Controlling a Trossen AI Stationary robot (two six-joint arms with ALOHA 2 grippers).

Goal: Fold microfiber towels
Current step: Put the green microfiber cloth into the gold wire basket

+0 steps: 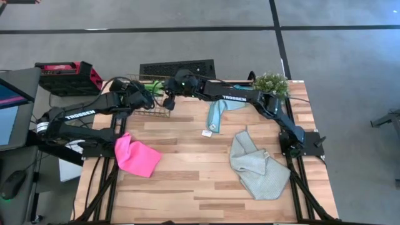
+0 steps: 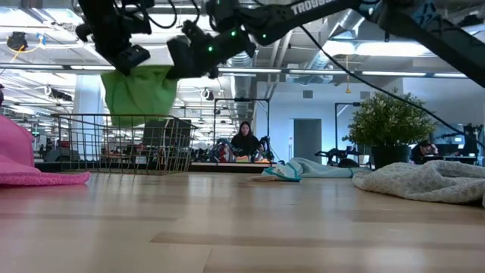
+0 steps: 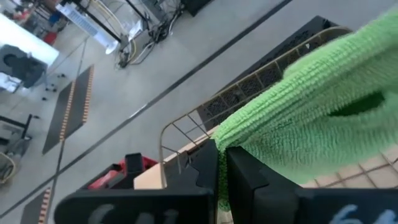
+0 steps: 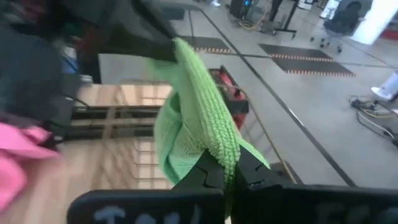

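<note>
The bright green towel (image 2: 141, 94) hangs folded in the air over a wire basket (image 2: 125, 144) at the table's far left, held by both grippers. My left gripper (image 3: 222, 163) is shut on one end, my right gripper (image 4: 233, 167) on the other. In the high view the two grippers (image 1: 147, 94) (image 1: 167, 97) stand close together above the basket. The pink towel (image 1: 136, 156) lies bunched near the left edge. The teal-blue towel (image 1: 222, 112) lies at the far middle and the grey towel (image 1: 256, 164) lies crumpled at the right. My left gripper pinches an upper edge of the green towel (image 3: 231, 144) between its two fingers, coming from the table's left and slanting down. The cloth spreads away from the fingers, lifted clear of table and basket. My right gripper pinches a folded, several-layered edge of the green towel (image 4: 225, 148) between its two fingers, reaching almost level from the table's right. The cloth runs from there up to the other gripper's fingers (image 4: 155, 45), and the rest hangs below, clear of the basket.
A potted plant (image 1: 270, 83) stands at the far right corner. A red and black case (image 1: 69, 76) sits on the floor beyond the table's left end. The near half of the wooden table (image 1: 200, 187) holds no objects between the pink and grey towels.
</note>
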